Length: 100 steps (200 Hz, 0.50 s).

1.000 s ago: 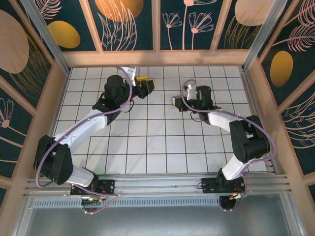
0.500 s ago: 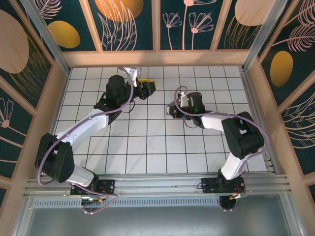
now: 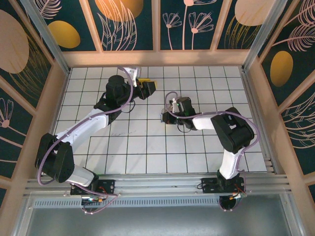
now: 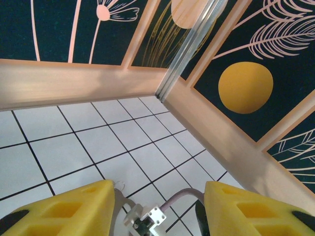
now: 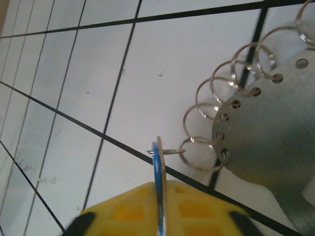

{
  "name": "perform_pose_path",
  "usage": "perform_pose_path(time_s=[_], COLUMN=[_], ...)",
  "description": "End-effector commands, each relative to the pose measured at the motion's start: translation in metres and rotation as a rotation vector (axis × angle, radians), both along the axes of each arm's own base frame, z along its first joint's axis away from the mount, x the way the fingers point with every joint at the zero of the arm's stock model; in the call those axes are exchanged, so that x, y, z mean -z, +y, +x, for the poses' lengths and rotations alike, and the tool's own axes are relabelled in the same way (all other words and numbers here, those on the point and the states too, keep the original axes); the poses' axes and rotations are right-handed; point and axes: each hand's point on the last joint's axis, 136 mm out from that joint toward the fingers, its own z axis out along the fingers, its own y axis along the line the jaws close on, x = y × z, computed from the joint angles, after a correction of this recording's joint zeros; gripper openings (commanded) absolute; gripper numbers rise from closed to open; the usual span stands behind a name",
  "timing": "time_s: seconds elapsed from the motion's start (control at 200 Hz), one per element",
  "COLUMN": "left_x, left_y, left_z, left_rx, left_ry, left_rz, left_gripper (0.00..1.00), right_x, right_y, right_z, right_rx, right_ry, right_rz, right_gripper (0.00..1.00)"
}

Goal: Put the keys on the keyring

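Blue plastic marks the head of the key [image 5: 158, 164], which stands edge-on and upright, pinched between the yellow pads [image 5: 123, 211] of your right end effector [image 5: 160, 191] low over the white tiled table [image 5: 64, 98]. A small ring [image 5: 170, 151] through the key meets the nearest of the silvery rings [image 5: 199, 123] that line the edge of the keyring [image 5: 268, 132], a grey metal plate just right of it. Your left end effector [image 4: 157, 189] hangs well apart near the far wall [image 4: 74, 81], its fingers [image 4: 74, 209] spread.

Key [image 5: 158, 164] lower part cut off, apparently at bottom edge.
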Motion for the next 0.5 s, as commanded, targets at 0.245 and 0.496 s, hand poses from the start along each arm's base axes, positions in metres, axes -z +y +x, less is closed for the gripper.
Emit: perform_pose_path(time_s=[0.245, 0.496], left_x=[-0.012, -0.020], left_y=[-0.001, 0.005], left_z=[-0.001, -0.004], left_rx=[0.014, -0.010], left_ry=[-0.025, -0.049], left_rz=[-0.035, -0.032], left_gripper=[0.51, 0.52], right_x=[-0.042, -0.067], right_y=[0.057, 0.024], right_z=[-0.011, -0.002], right_rx=[-0.118, -0.041], right_ry=[-0.069, -0.129], right_rz=[0.061, 0.064], right_gripper=[0.45, 0.57])
